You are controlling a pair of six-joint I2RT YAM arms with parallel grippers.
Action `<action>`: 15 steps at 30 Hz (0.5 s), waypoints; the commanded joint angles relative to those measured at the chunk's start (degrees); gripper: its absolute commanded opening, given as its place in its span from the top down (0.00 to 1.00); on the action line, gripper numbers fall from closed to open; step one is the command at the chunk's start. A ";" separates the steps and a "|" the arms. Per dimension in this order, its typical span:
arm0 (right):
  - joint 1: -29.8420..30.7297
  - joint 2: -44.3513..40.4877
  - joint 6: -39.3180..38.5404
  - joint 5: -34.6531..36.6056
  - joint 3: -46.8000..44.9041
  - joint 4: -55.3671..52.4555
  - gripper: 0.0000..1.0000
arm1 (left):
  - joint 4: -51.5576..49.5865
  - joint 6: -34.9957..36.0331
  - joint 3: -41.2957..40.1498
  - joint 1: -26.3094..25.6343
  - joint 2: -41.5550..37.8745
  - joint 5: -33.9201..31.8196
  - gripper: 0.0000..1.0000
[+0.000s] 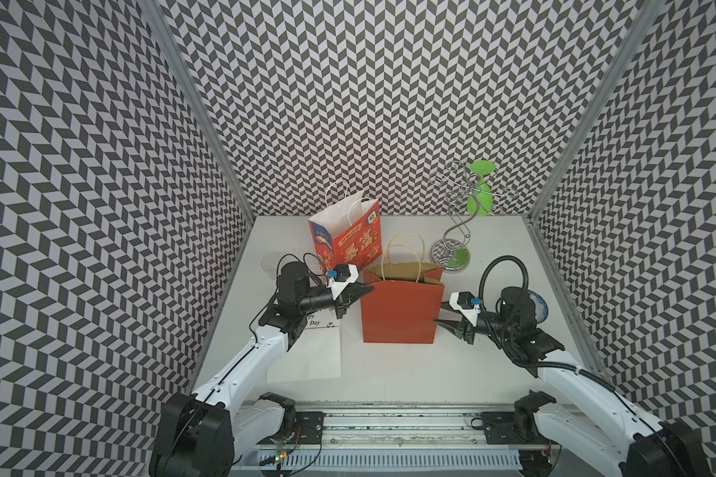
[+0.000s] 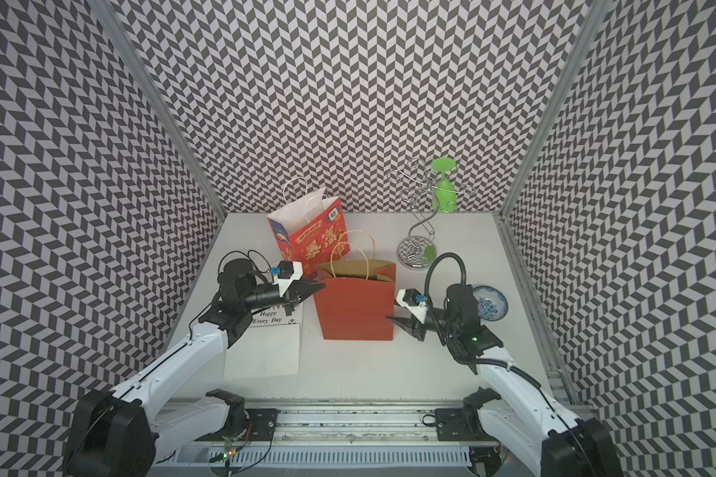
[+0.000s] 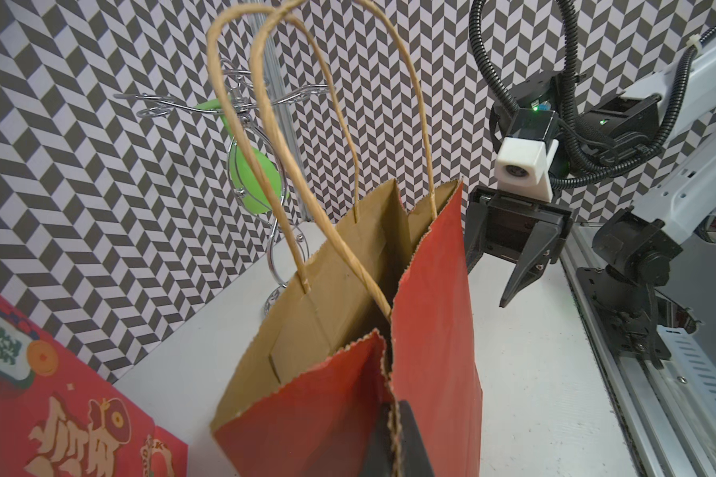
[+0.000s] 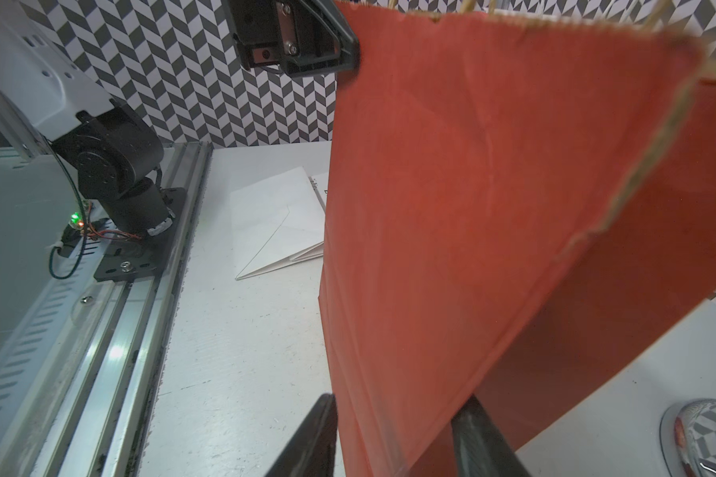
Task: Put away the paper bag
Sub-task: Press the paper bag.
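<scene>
The white desk is carrying every item under inspection. The orange-red paper bag is standing upright and open-mouthed near the middle of the desk, its two twisted handles rising above the rim. A printed red bag is standing upright just behind it, toward the far edge and left of centre; the two bags are overlapping in the top right view. A flat white bag, bearing the words "Happy Every Day", is lying toward the left edge, partly under the left arm. A chrome wire stand is standing toward the far right corner. The left gripper is reaching in from the left and is pinching the paper bag's top left corner, its jaws closed together on the paper. The right gripper is sitting low at the paper bag's right side with its jaws apart, straddling the bag's near right vertical edge; whether either finger is pressing the paper cannot be told. A green cup, base uppermost, is hanging from the stand. A blue-patterned bowl is resting near the right edge, just behind the right arm.
</scene>
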 commanded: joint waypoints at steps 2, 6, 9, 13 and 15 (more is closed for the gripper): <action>1.74 6.13 1.01 -3.95 1.39 9.14 0.59 | 0.64 1.77 -0.23 1.27 -0.42 1.50 0.94; 4.06 10.89 0.98 -3.85 0.82 13.76 0.62 | 1.32 2.03 -0.64 1.90 -0.26 2.28 0.93; 4.79 12.68 1.32 -2.61 0.97 14.61 0.61 | 1.36 2.38 -0.80 1.95 -0.38 2.64 0.93; 5.07 12.79 1.60 -1.97 0.81 14.92 0.63 | 1.61 2.56 -1.08 2.05 -0.29 2.24 0.93; 5.55 13.68 2.06 -1.56 0.50 16.04 0.68 | 1.95 2.32 -1.17 2.21 -0.15 2.10 0.93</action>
